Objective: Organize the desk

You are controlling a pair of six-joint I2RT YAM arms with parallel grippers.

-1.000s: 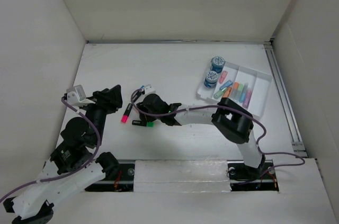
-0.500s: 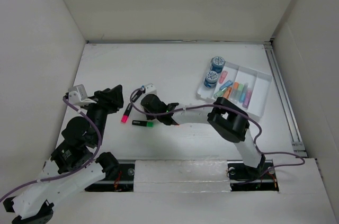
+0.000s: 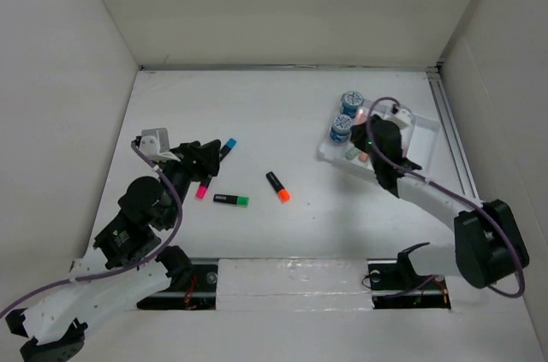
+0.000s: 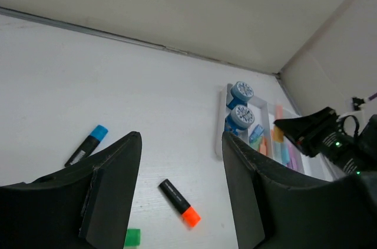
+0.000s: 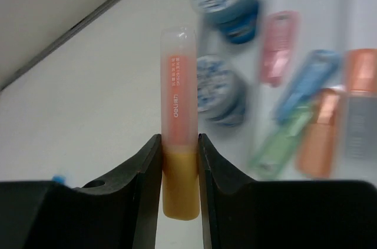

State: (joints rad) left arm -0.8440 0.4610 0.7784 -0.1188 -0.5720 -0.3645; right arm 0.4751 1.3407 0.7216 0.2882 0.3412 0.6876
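The white desk (image 3: pixel 282 114) holds loose highlighters: an orange-capped black one (image 3: pixel 277 186), a green one (image 3: pixel 231 200), a pink one (image 3: pixel 205 184) and a blue one (image 3: pixel 228 146). My right gripper (image 3: pixel 368 133) is over the left part of the white compartmented tray (image 3: pixel 424 157). In the right wrist view it (image 5: pixel 178 143) is shut on an orange highlighter with a clear cap (image 5: pixel 178 102), held upright. My left gripper (image 3: pixel 208 159) is open and empty above the pink and blue highlighters. The left wrist view shows the orange-capped highlighter (image 4: pixel 179 203) between its open jaws (image 4: pixel 181 143).
Two blue round containers (image 3: pixel 351 103) (image 3: pixel 342 127) stand in the tray's left compartment. Several pastel highlighters (image 3: pixel 390 150) lie in its middle compartments. White walls enclose the desk, and a metal rail (image 3: pixel 458 157) runs along the right side.
My right arm has swung from the desk's left middle to the tray with the orange highlighter in it. The left gripper has shifted right. The orange-capped and blue highlighters now show.
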